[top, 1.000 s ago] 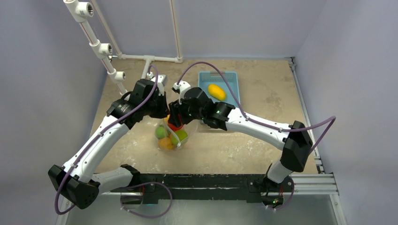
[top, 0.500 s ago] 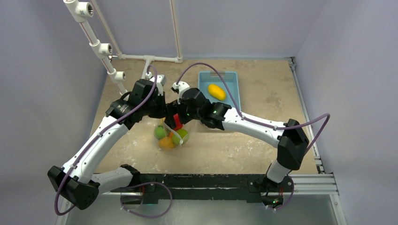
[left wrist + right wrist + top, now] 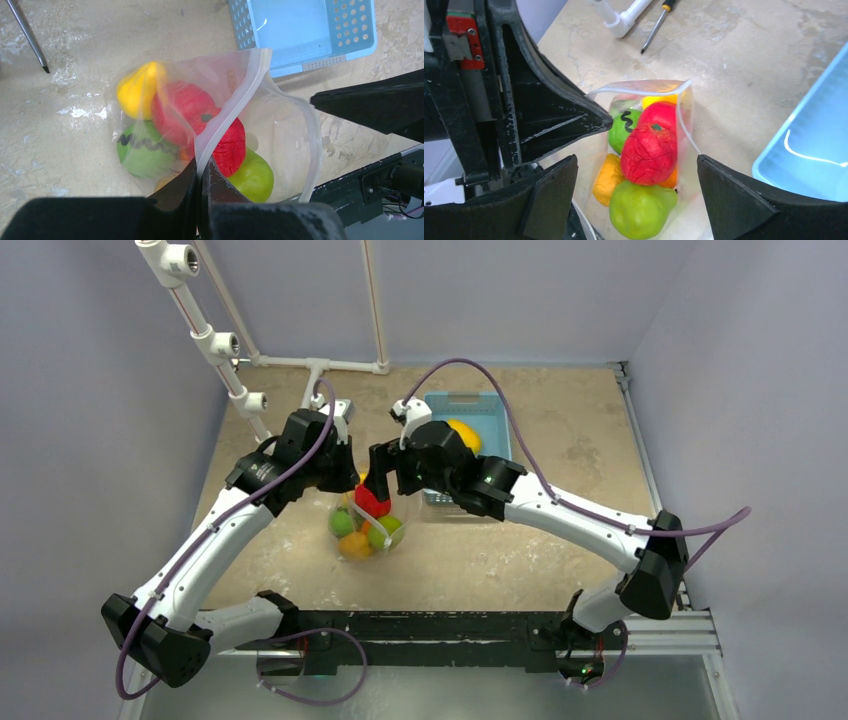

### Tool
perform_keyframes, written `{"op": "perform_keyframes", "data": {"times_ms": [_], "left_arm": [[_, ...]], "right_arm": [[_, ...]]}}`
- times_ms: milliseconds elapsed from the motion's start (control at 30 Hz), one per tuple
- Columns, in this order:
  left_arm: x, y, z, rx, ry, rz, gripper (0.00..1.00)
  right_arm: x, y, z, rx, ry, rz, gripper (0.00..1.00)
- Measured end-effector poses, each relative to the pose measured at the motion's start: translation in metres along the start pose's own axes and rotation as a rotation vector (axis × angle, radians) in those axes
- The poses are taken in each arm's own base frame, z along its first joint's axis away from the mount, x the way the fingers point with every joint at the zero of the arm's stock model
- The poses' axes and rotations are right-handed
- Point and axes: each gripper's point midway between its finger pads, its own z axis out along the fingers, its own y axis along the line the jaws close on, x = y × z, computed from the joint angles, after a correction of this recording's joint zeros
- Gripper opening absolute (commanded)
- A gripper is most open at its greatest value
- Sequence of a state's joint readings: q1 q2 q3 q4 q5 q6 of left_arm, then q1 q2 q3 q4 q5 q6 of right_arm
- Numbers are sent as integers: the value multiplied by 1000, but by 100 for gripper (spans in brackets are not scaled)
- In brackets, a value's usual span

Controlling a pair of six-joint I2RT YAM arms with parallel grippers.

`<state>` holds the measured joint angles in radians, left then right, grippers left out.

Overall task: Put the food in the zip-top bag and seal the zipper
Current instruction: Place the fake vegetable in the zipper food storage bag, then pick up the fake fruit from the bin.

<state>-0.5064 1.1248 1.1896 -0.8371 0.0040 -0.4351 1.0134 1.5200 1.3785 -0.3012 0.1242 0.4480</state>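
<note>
The zip-top bag (image 3: 287,132) stands on the worktop (image 3: 570,455) between the two arms, mouth up. A red fruit (image 3: 649,145) now sits on top of the pile inside. A second ago it was between the fingers of the right end effector (image 3: 636,162), which has since let go. That end effector now hangs released, its jaws wide apart above the mouth, and its arm has drawn back toward the basket (image 3: 497,406).

Under the red fruit are a striped green fruit (image 3: 142,150), a plain green one (image 3: 255,175), a yellow one (image 3: 137,87) and an orange one (image 3: 609,177).

The left end effector (image 3: 202,175) stays clenched on the zipper (image 3: 235,107), holding one lip up so the mouth gapes.

Judging by this, the filling is nearly done. One yellow fruit (image 3: 469,432) still lies in the basket, and the seal is not yet made.

The right wrist partly covers that yellow fruit from above. The left fingers hide the bag's near bottom. How many pieces lie under the pile cannot be told, and the far lip shows only as a thin line.
</note>
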Motion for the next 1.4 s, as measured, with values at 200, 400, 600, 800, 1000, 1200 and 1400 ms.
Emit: {"op": "perform_keyframes", "data": {"times_ms": [200, 400, 600, 800, 1000, 1200, 1400], "left_arm": [[0, 0, 0, 1, -1, 0, 0], [-1, -1, 0, 4, -3, 0, 0], [-1, -2, 0, 8, -1, 0, 0], [-1, -2, 0, 8, -1, 0, 0], [0, -1, 0, 8, -1, 0, 0], [0, -1, 1, 6, 2, 0, 0], [0, -1, 2, 6, 4, 0, 0]], "right_arm": [[-14, -27, -17, 101, -36, 21, 86], [-43, -87, -29, 236, -100, 82, 86], [-52, -140, -29, 365, -116, 102, 91], [-37, -200, -9, 497, -53, 105, 99], [-18, -250, 10, 588, 10, 100, 99], [-7, -284, 36, 633, 52, 98, 99], [0, -305, 60, 655, 78, 95, 99]]}}
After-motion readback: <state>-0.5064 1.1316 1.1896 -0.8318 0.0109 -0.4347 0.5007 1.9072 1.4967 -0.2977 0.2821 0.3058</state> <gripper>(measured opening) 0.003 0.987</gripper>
